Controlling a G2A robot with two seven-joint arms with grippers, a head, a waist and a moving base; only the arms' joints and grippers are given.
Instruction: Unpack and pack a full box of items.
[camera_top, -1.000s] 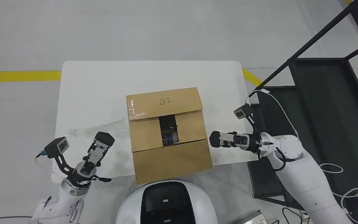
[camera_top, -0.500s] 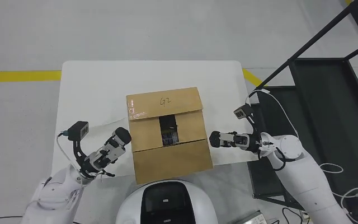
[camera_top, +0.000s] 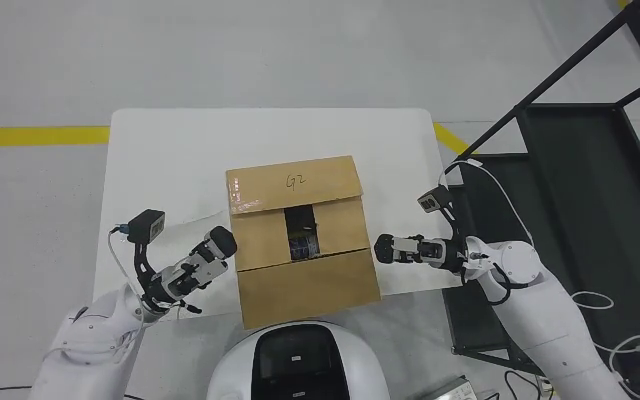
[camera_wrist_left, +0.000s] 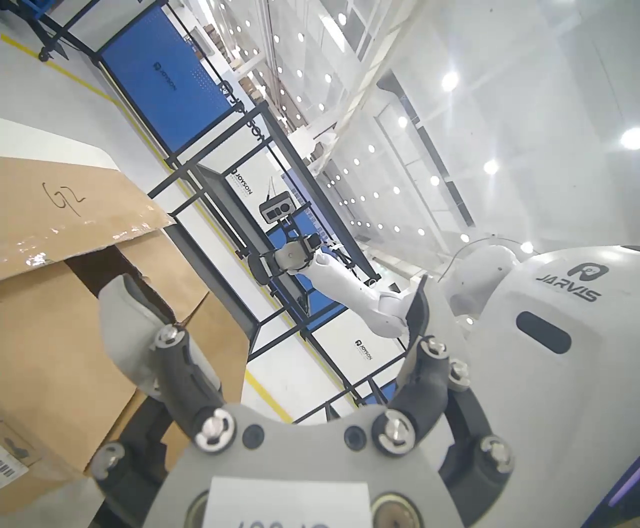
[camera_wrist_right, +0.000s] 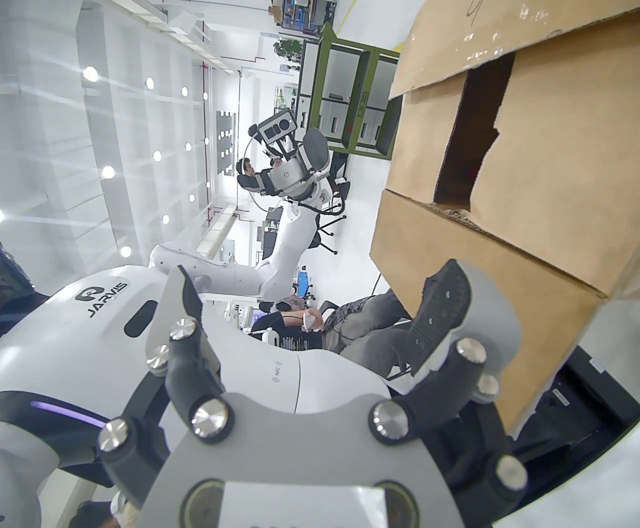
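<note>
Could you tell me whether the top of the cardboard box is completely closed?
No, in the top view the cardboard box has a dark rectangular gap open in the middle of its top.

on the far top flap of the cardboard box (camera_top: 300, 235) i read a handwritten mark (camera_top: 295, 181), "g2", in dark pen. from my left wrist view the same mark stood on that flap, and a white barcode label (camera_wrist_left: 11, 462) sat low on the box, its digits too small to read. the blue panels (camera_wrist_left: 170, 95) in the room behind carried dark brand lettering, which i left unread
</note>
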